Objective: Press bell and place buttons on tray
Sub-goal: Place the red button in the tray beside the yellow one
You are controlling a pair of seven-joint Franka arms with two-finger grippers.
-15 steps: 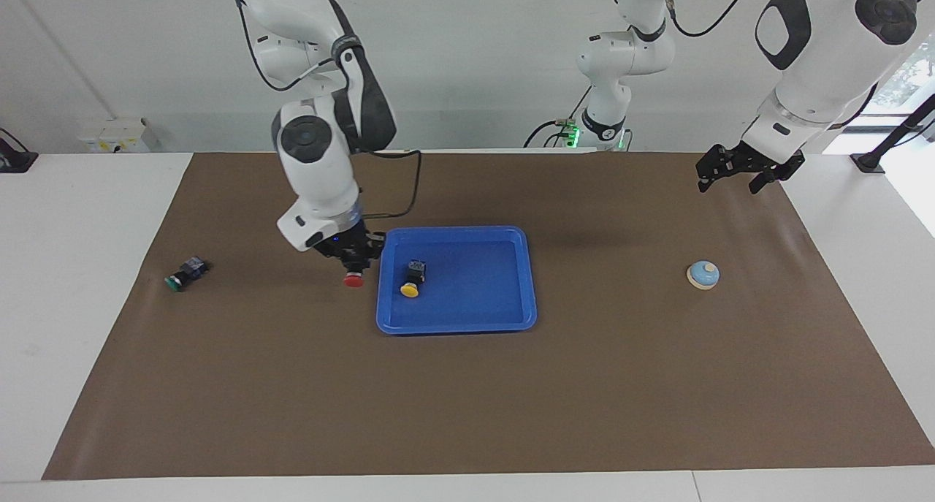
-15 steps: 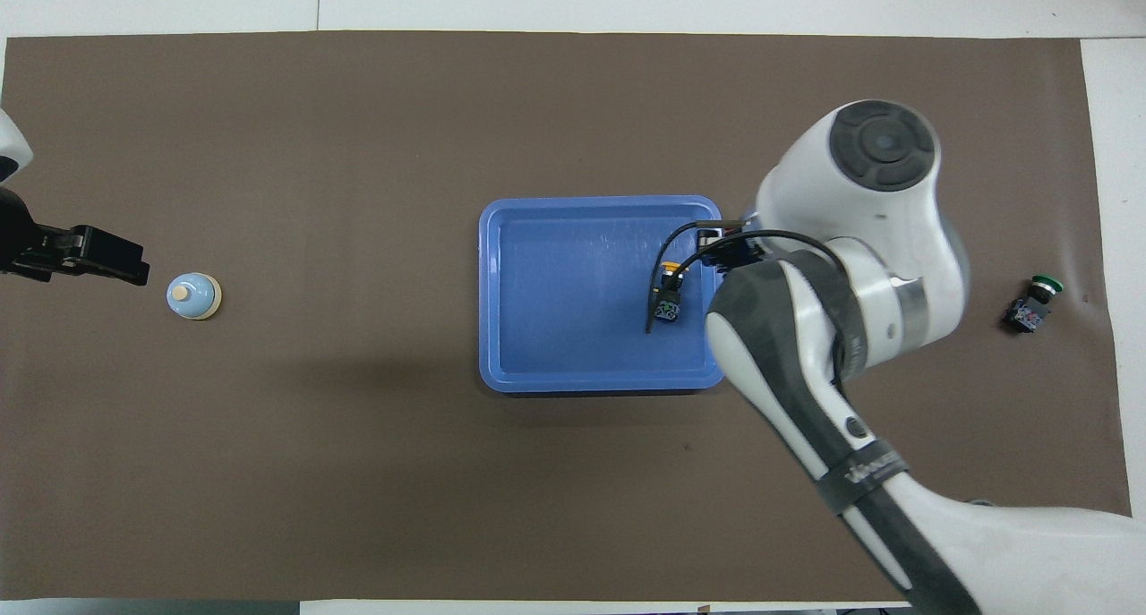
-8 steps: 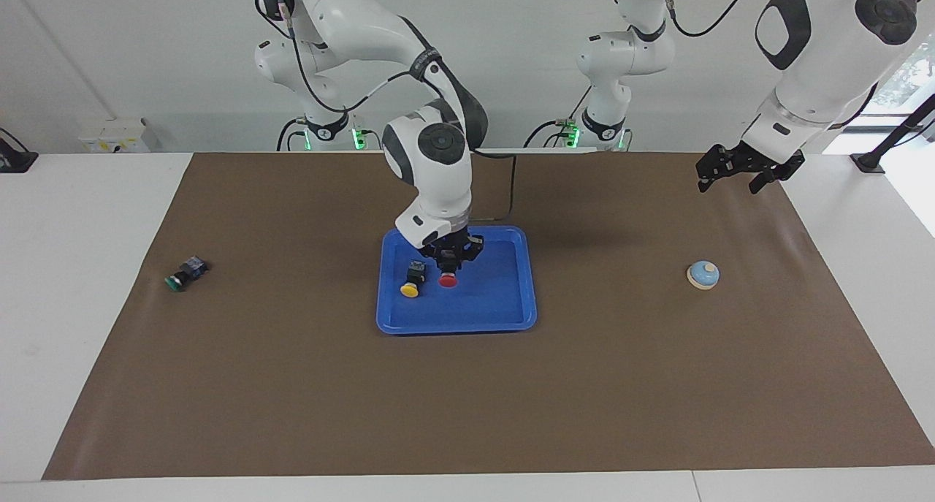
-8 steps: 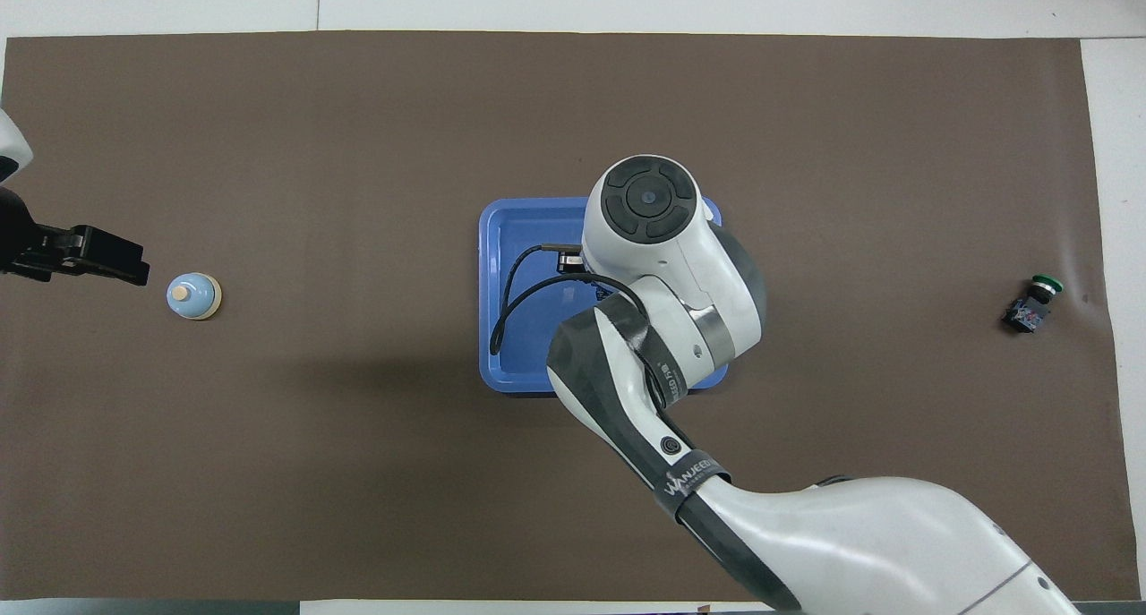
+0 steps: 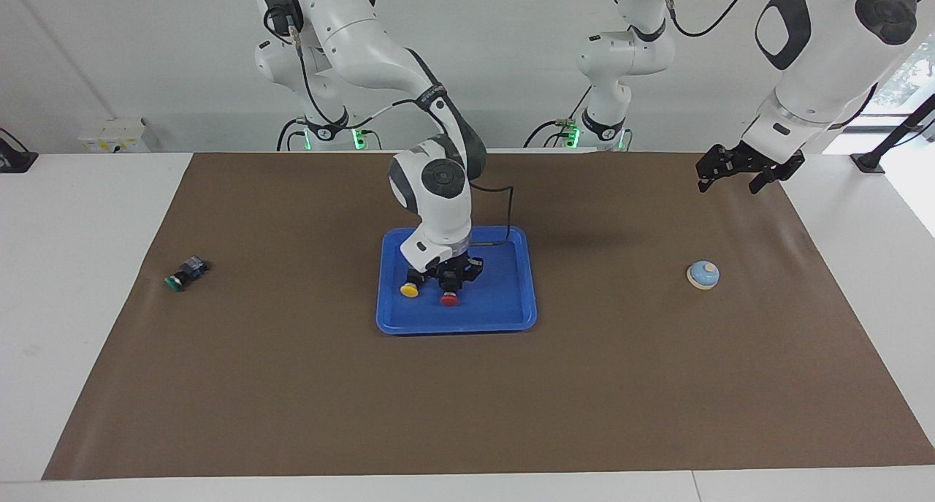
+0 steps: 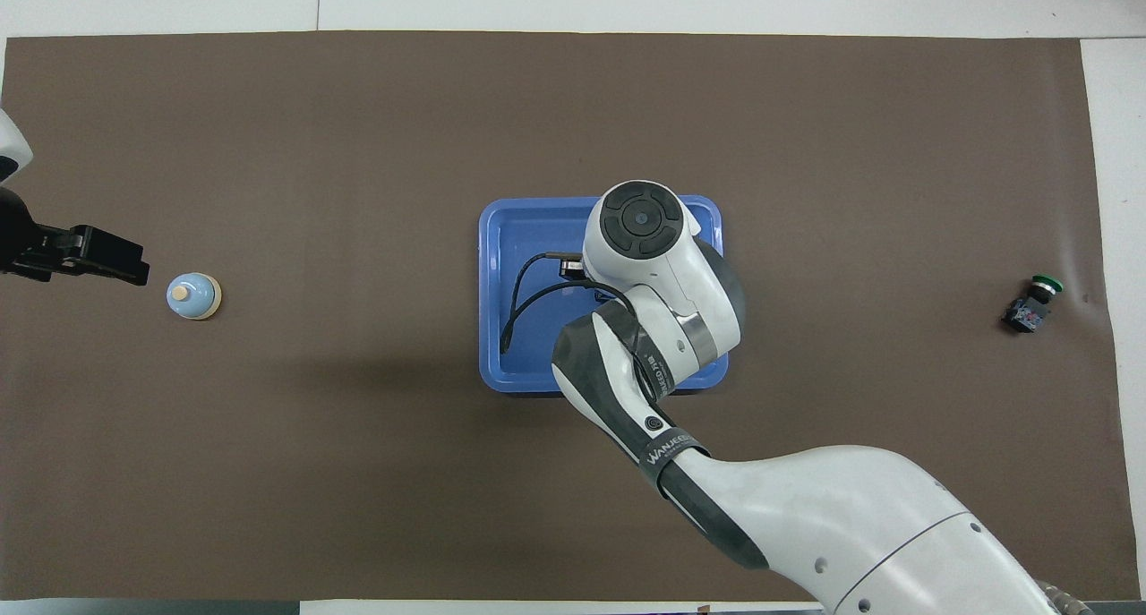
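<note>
In the facing view, the blue tray point(image 5: 504, 318) is seen at the middle of the frame on the brown mat point(image 5: 467, 400), and it is the nearest of the task's things to that camera. Inside it, toward its lower left part, the yellow button point(image 5: 410, 290) is found lying, and just beside it the red button point(image 5: 450, 299) is seen, cap downward, clamped between the closed fingertips of the right gripper point(image 5: 451, 281). The red cap appears to be at or very close to the tray floor, though contact cannot be confirmed from this angle. In the overhead view the tray's rim point(image 6: 488, 284) is shown at frame centre, while both of these buttons are covered by the right arm's wrist.

At a similar height in the facing frame, the green button point(image 5: 184, 274) is seen on its side at middle left on the mat, well apart from the tray; in the overhead view it point(image 6: 1031, 302) is placed at middle right. The bell point(image 5: 703, 275) is set at middle right of the facing frame, alone on the mat, and at middle left overhead point(image 6: 193, 296).

Higher in the facing frame, at upper right, the left gripper point(image 5: 738, 182) is held in the air with its fingers spread apart and nothing between them, waiting.
</note>
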